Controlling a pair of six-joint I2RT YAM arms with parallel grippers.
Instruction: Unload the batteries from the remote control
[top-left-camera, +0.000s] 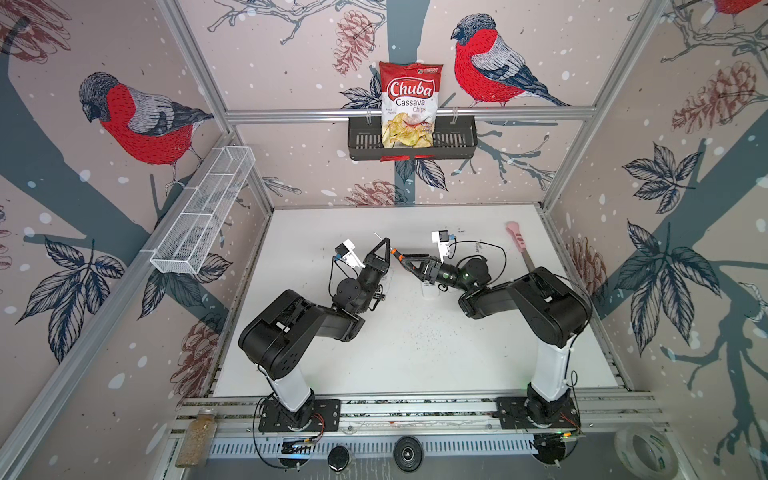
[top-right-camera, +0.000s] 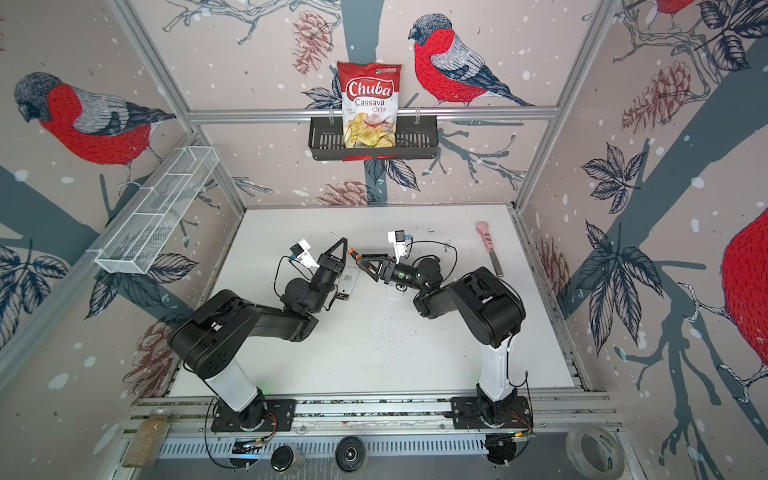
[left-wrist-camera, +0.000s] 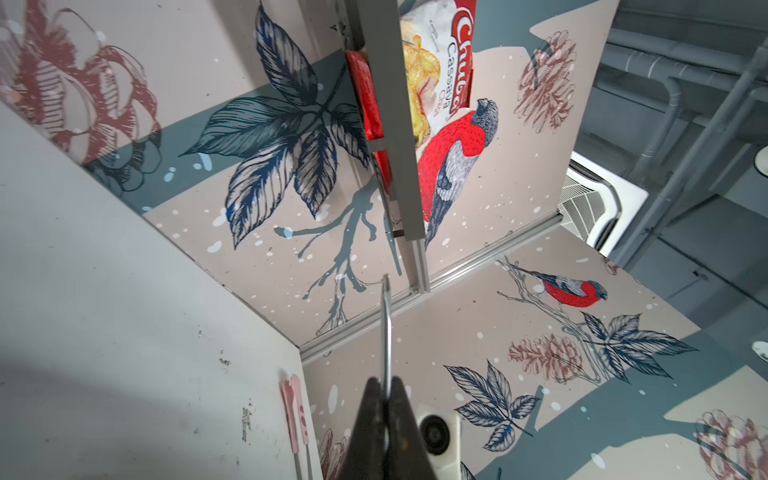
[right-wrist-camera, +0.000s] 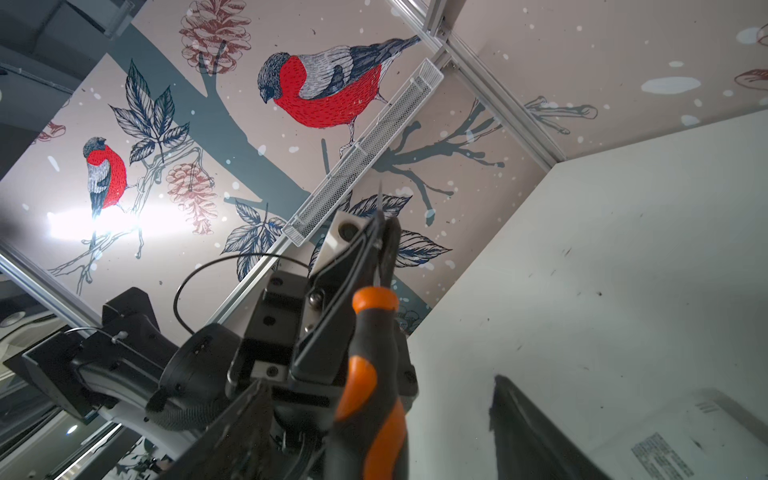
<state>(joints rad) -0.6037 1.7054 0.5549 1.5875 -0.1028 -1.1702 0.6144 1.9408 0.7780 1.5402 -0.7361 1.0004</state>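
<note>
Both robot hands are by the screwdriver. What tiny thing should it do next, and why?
Probably close the right gripper on the screwdriver handle. The left gripper is shut only on the thin metal shaft, while the right jaws stand open on either side of the orange-and-black handle with gaps showing. A firm hold on the handle seems needed before the tool can work on the remote below.

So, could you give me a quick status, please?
Left gripper shut on shaft of screwdriver. Right gripper open around its handle. Remote on table below; batteries not visible.
</note>
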